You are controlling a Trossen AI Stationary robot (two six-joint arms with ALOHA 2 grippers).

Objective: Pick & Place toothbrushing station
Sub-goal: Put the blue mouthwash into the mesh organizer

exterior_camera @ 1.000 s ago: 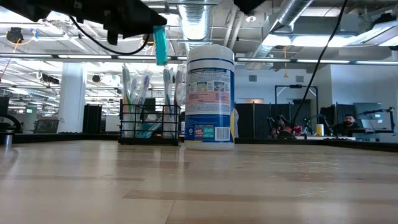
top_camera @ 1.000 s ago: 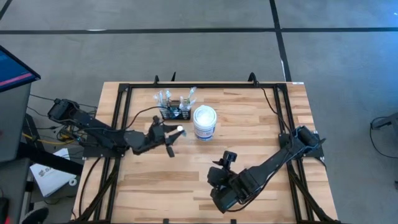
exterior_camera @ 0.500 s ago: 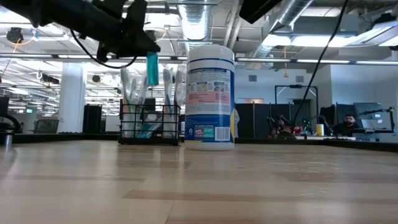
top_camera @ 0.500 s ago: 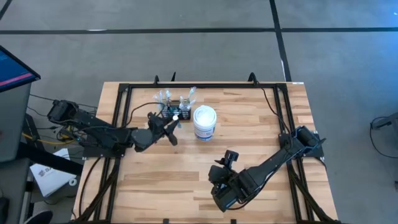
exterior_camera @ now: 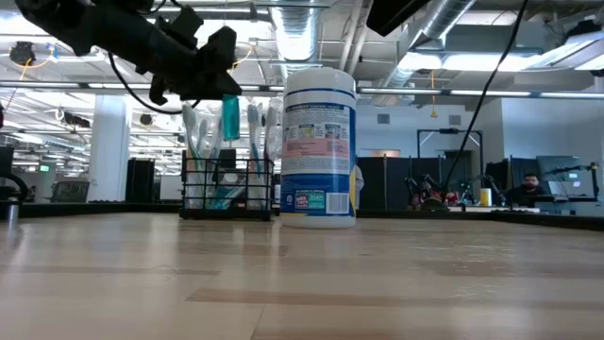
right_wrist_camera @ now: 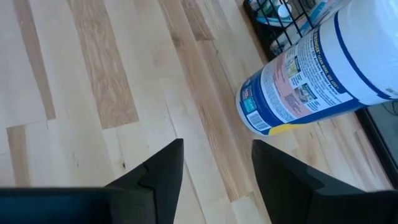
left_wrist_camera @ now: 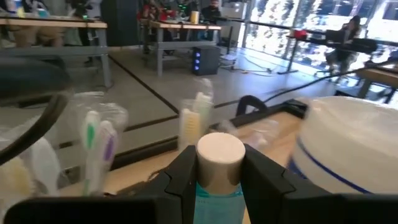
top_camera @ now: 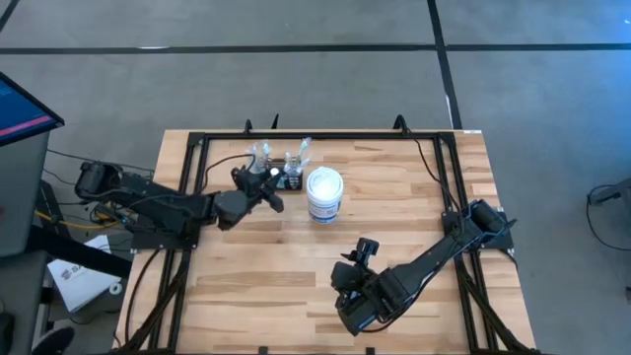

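Note:
The toothbrushing station, a black wire rack (top_camera: 293,182), stands on its base at the table's far middle, several toothbrushes (exterior_camera: 196,132) upright in it. Beside it, on its right, stands a round white tub (top_camera: 324,194). My left gripper (top_camera: 271,183) hangs over the rack's near left part, shut on a teal tube (exterior_camera: 230,118) with a white cap (left_wrist_camera: 219,154). My right gripper (top_camera: 363,247) hovers open over the table's near middle, nothing between its fingers (right_wrist_camera: 163,169). My left gripper pinches the teal tube just under its white cap (left_wrist_camera: 217,190) between its two fingers (left_wrist_camera: 184,175). The fingers come nearly level from the table's left. The tube hangs upright, cap up, its lower end (exterior_camera: 230,138) among the toothbrush heads, above the rack's rim.
A black metal frame (top_camera: 325,136) runs along the table's far edge and down both sides. Bare wood lies across the near half of the table (top_camera: 266,286). The tub (right_wrist_camera: 311,71) stands close against the rack's right side (right_wrist_camera: 273,22).
My left gripper has swung toward the table's far edge and come over the rack, sinking a little and turning. The teal tube, tilted before, now hangs upright and lower, among the toothbrushes.

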